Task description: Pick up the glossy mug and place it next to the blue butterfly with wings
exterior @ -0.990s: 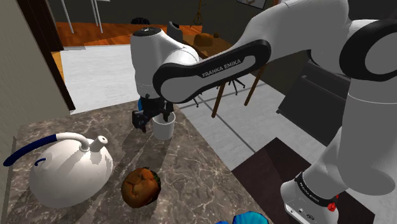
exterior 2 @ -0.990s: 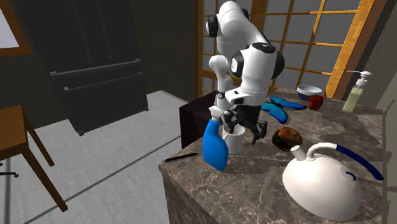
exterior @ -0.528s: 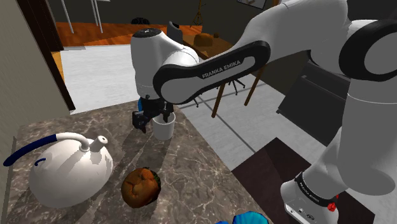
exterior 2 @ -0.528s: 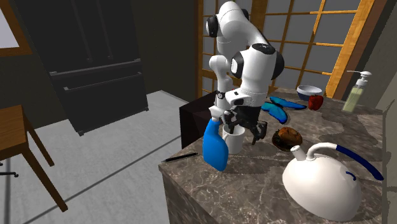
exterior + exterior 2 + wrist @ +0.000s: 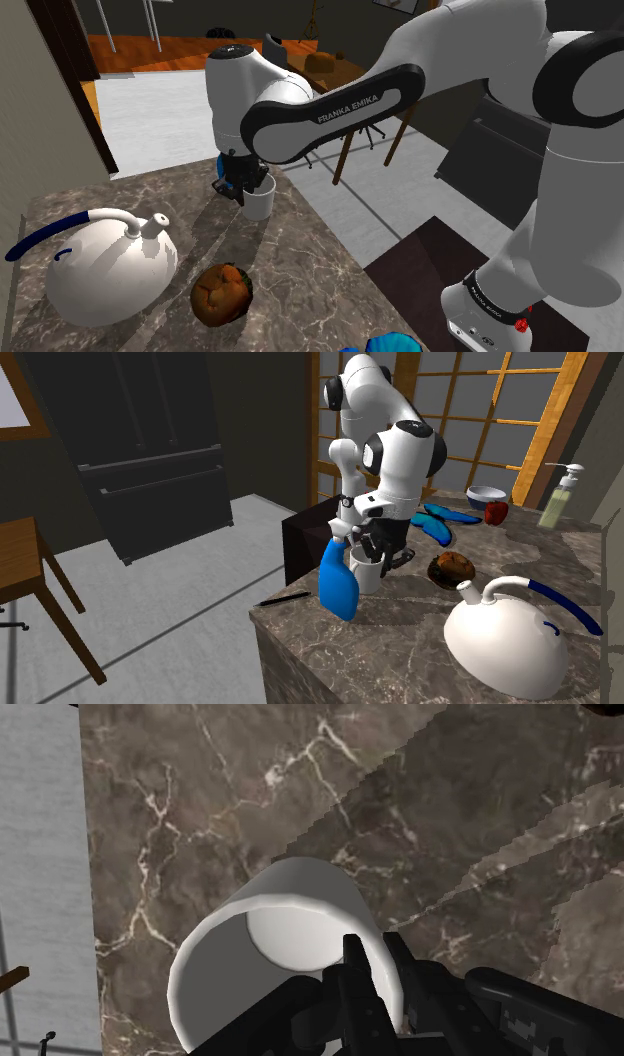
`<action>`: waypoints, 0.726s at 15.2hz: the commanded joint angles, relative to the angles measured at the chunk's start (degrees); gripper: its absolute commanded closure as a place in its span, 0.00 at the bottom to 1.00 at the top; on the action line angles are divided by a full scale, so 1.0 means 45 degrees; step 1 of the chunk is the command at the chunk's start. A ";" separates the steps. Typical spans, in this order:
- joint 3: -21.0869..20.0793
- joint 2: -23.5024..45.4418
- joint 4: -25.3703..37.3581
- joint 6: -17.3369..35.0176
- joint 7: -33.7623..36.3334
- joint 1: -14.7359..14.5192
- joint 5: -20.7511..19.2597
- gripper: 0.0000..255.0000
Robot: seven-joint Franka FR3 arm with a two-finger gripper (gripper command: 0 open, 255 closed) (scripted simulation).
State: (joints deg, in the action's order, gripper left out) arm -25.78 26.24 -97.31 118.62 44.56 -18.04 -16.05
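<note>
The dark marbled worktop (image 5: 300, 270) carries everything, and the white arm (image 5: 330, 105) reaches over its far end in the shoulder view. A big white kettle with a blue handle (image 5: 105, 270) sits well apart from the job. The blue butterfly (image 5: 432, 529) lies flat at the stand's end of the worktop, near a red thing and a bowl, with a round brown object (image 5: 452, 566) between it and the mug. The white mug (image 5: 290, 904) stands upright on the worktop just beside a blue spray bottle (image 5: 338, 584), its base apparently touching the surface. The tool (image 5: 373, 949) is clenched on the mug's rim, one finger inside the cup and one outside, with the wall pinched between them. By my reading the reach and the grasp are done. The lift, the carry past the brown object and the set-down beside the butterfly are all left to do, so the task is roughly a third along.
</note>
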 commanded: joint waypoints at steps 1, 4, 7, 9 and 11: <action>0.0000 -0.0002 0.0000 0.0001 0.0000 0.0001 0.0000 1.00; -0.0045 -0.0149 0.0138 -0.0268 -0.0066 0.0023 0.0089 1.00; -0.0106 -0.0352 0.0374 -0.0683 -0.0160 0.0050 0.0213 1.00; -0.0143 -0.0477 0.0545 -0.0965 -0.0221 0.0064 0.0291 1.00; -0.0176 -0.0594 0.0729 -0.1251 -0.0279 0.0074 0.0364 1.00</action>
State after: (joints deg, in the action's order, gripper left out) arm -26.50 23.95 -94.42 113.70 43.57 -17.83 -14.63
